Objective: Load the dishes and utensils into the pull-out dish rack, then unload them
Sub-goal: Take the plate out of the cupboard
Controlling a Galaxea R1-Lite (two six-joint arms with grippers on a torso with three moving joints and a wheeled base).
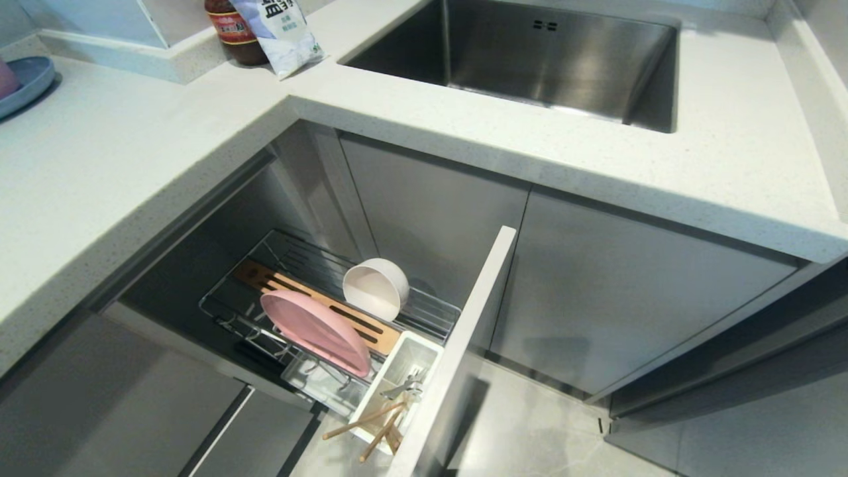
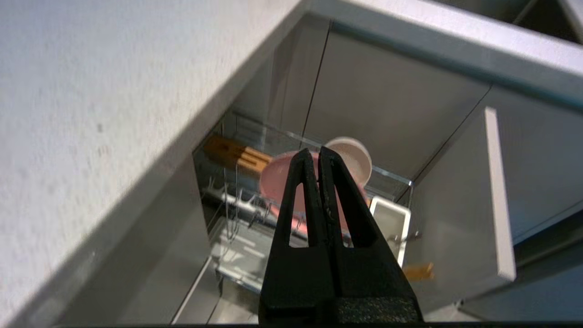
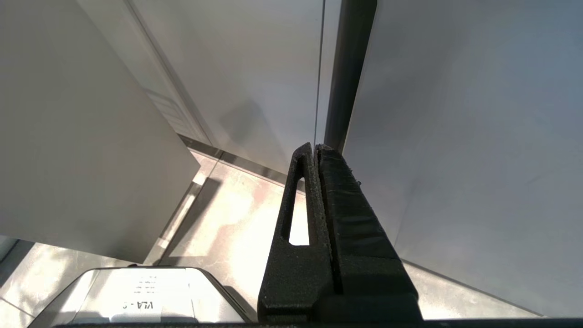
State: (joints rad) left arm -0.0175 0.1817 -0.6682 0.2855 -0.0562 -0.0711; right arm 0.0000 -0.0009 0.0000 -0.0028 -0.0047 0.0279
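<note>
The pull-out dish rack (image 1: 424,311) stands drawn out below the counter (image 1: 132,172). Pink plate (image 1: 317,329) stands on edge in the wires, beside the wooden strip (image 1: 291,291); white bowl (image 1: 375,287) lies tilted behind it. Chopsticks (image 1: 371,424) and fork (image 1: 405,387) sit in the white cutlery box (image 1: 371,414). Loading appears complete; unloading is judged the step in hand. The next move calls for spreading the fingers and descending to one item. Left gripper (image 2: 317,152) is held back from the rack, fingers clenched, empty, touching nothing. Right gripper (image 3: 314,149) is parked low by the cabinet fronts, fingers likewise closed and empty.
</note>
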